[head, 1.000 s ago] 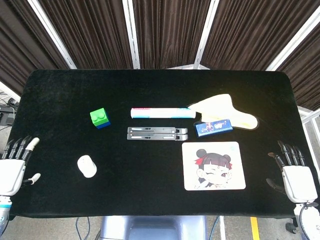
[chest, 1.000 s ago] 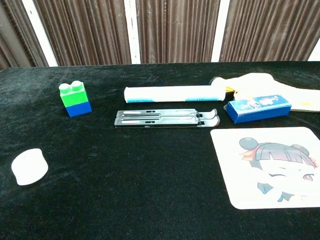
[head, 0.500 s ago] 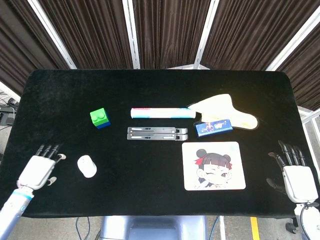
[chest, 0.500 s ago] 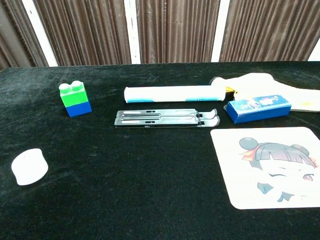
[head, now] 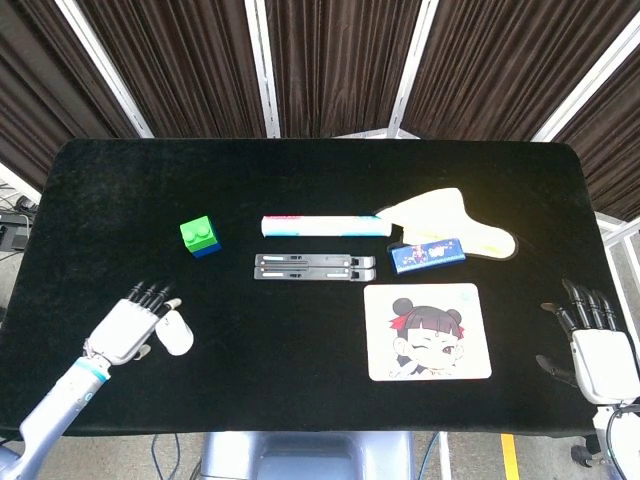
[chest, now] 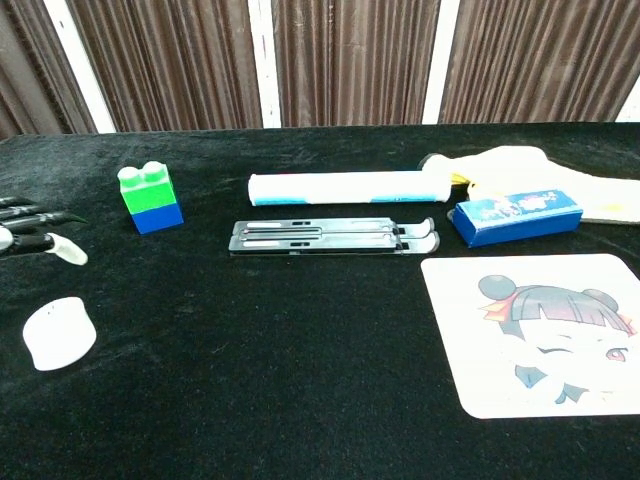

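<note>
Mouse (head: 175,332) — a small white one — lies on the black table (head: 300,190) well to the left of the mat (head: 428,331) and at about the same depth. The left hand (head: 130,327) hovers just beside it on the far side from the mat, fingers (head: 150,293) spread and pointing up the table, holding nothing; whether a fingertip touches the mouse I cannot tell. In the chest view only the fingertips of that hand (chest: 30,235) show at the left edge, above the mouse (chest: 59,332).

Going by size from the table down: the mat, white with a cartoon girl's face, sits toward the front right. Behind it and a little right lies a cream cloth (head: 450,218), and in front of the cloth's near edge, just behind the mat, a blue box (head: 427,253) lies slightly askew. A white tube (head: 325,225) lies lengthwise behind and left of the mat, its right end near the cloth. A dark folded stand (head: 315,267) lies between the tube and the mat's level, just left of the mat's back corner. A green-and-blue block (head: 201,237) stands well left of the mat, behind the mouse.

The right hand (head: 598,350) is over the table, just inside its right edge, right of the mat, fingers apart and empty.
</note>
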`<state>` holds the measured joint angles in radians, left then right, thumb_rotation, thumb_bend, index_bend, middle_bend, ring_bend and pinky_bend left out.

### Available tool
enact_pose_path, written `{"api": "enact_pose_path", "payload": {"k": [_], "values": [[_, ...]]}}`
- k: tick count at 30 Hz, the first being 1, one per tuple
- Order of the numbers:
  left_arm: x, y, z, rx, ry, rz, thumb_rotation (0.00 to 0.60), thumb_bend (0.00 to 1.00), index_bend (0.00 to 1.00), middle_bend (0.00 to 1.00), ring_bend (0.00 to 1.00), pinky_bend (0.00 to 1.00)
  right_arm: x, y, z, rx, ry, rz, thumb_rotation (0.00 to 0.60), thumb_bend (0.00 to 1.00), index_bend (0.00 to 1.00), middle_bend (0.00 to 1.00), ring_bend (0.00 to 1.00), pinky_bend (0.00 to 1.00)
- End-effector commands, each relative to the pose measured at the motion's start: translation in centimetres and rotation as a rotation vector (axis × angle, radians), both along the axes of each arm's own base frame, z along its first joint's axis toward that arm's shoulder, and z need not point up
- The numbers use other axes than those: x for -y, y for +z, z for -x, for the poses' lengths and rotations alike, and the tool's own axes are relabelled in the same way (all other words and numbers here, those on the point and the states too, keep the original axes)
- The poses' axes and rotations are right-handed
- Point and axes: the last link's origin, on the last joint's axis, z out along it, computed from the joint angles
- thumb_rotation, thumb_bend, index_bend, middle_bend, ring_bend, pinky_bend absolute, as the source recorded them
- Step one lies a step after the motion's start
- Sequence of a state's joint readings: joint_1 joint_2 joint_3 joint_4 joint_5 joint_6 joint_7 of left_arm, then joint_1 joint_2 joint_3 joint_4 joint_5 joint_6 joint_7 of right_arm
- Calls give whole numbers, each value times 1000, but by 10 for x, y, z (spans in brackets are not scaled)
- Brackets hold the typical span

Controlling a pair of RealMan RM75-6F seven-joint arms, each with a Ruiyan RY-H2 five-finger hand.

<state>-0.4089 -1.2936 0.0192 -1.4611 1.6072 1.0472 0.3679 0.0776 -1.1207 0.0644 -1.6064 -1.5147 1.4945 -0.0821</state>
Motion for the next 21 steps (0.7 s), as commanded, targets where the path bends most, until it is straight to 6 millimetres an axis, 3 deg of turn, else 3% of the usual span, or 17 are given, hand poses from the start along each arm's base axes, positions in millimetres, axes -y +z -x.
{"api": "enact_pose_path", "payload": {"k": [1,16,21], "values": [[-2,-7,-2,-14,-38,50,600,160,182,0,0,0,0,1,0,2,1,4,600,134,247,0,0,0],[-10,-20,6,-57,-39,71,600,161,216,0,0,0,0,0,0,-3,2,9,600,134,247,0,0,0],[-12,-27,5,-68,-40,84,600,161,303,0,0,0,0,-1,1,-4,1,6,600,134,247,0,0,0]]}}
